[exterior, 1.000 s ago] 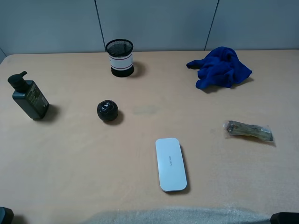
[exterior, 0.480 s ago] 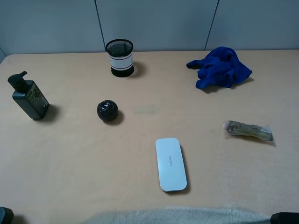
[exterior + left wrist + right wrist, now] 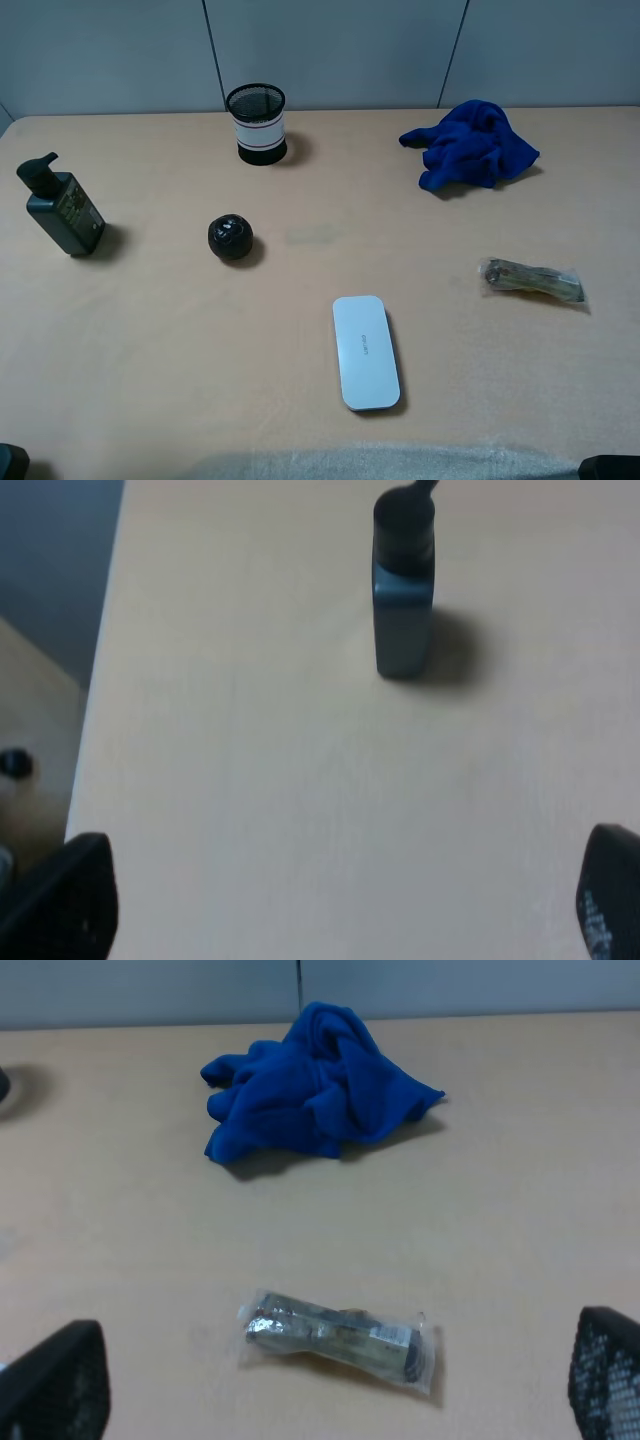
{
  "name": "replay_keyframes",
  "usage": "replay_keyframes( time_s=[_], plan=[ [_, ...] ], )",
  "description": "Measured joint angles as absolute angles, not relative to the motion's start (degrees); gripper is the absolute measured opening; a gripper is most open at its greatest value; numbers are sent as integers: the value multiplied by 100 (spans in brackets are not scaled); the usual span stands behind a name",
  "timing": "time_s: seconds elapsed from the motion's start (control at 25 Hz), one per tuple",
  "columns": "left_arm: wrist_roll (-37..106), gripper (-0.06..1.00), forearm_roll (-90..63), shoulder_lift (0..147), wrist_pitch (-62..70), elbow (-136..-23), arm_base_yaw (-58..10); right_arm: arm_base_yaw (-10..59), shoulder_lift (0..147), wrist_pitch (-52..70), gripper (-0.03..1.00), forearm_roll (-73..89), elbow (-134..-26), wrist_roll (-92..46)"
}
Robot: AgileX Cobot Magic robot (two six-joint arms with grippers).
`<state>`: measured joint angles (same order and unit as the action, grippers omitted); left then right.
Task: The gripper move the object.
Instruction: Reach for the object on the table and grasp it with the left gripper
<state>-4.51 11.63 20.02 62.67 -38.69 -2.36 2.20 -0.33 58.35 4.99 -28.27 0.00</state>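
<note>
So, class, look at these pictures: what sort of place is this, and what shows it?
Probably a robot test bench in a lab or office: a plain tan table against grey wall panels, with unrelated items, a pump bottle, mesh cup and blue cloth, set out apart.

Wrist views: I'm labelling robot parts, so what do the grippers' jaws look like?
Only the tips show. The left gripper has two black, rounded, matte jaws, one with faint pale markings. The right gripper has similar black rounded jaws, one with a fine dotted texture. No cables show here.
</note>
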Motion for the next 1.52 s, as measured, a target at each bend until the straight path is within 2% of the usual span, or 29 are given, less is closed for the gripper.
replay_keyframes(
  time_s=[0.4,0.88,1.52],
  plan=[
    [-717,92,1172,3750,6263,-4520,-236,220,-33,5842,69,499,-2827,0],
    [-838,92,1397,5166,6193,-5011,-236,220,-33,5842,69,499,-2827,0],
    [-899,92,1578,6715,5033,-5015,-162,220,-33,5834,69,499,-2827,0]
  ],
)
